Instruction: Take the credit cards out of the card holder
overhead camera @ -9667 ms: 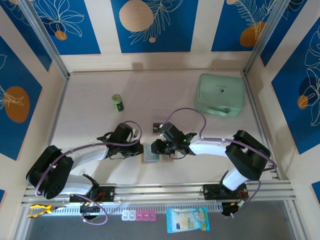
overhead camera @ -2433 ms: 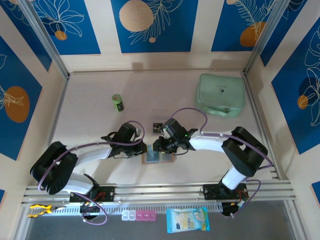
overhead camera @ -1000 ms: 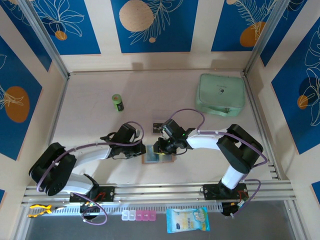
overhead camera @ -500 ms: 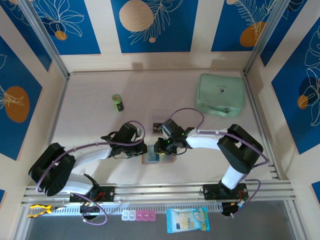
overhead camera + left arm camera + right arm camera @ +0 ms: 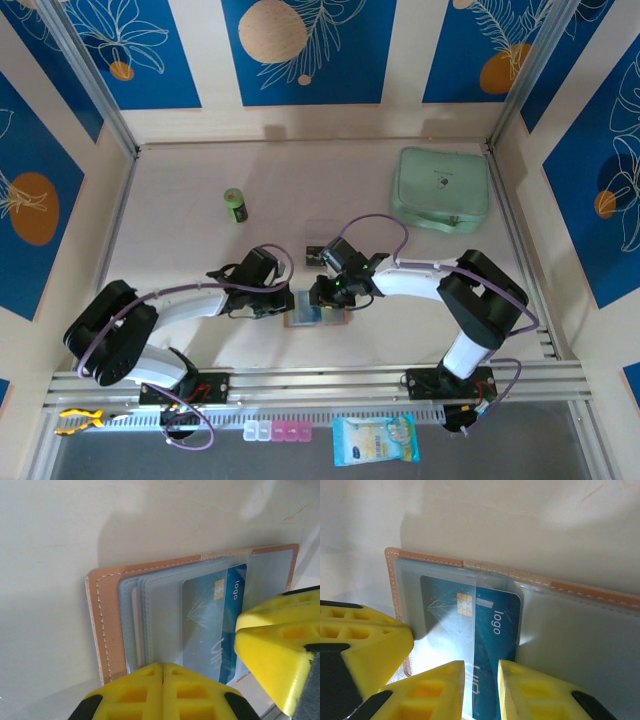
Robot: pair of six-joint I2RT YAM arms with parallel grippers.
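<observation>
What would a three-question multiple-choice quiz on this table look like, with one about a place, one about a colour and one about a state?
1. Where on the table does the mint-green case lie?
A. far right corner
B. near left corner
C. dead centre

2. What colour is the card in the clear pocket of the card holder?
A. red
B. yellow
C. blue

3. How is the card holder?
A. snapped shut
B. lying open and flat
C. standing on edge

Answers:
1 A: in the top view the case sits by the far right walls.
2 C: both wrist views show a blue card marked "logo".
3 B: its clear pockets face up, framed by the tan cover.
</observation>
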